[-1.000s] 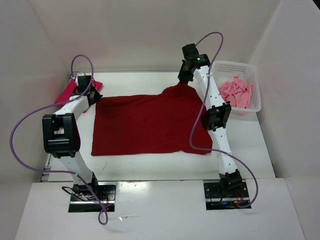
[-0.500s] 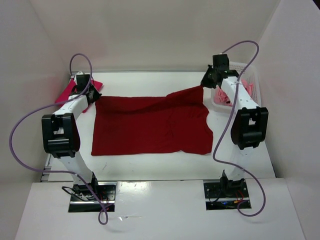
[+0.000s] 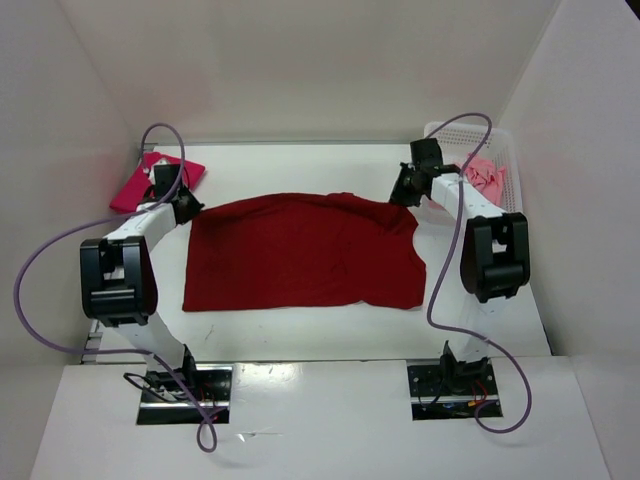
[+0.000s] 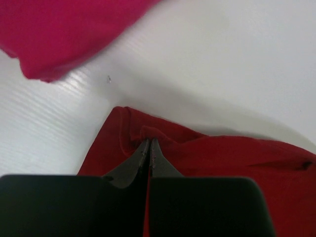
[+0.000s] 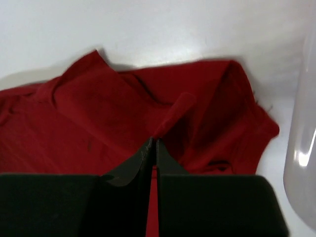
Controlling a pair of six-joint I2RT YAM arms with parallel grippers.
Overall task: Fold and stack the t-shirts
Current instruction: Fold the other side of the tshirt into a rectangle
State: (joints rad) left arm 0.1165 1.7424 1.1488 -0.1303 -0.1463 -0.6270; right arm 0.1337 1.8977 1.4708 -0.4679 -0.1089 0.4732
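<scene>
Dark red t-shirt (image 3: 300,255): flat, middle of worktop (image 3: 300,335); soft, light. Left gripper (image 4: 149,143) pinches its far-left corner. Right gripper (image 5: 152,143) at far-right fold, pinching it. We judge corners, hems best holds.

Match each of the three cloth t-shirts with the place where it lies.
Things:
1 dark red cloth t-shirt
2 crimson-magenta cloth t-shirt
3 light pink cloth t-shirt

Places:
A inside the white perforated plastic basket
B spread across the middle of the white table
C far left corner

Pairs: 1-B, 2-C, 3-A
</scene>
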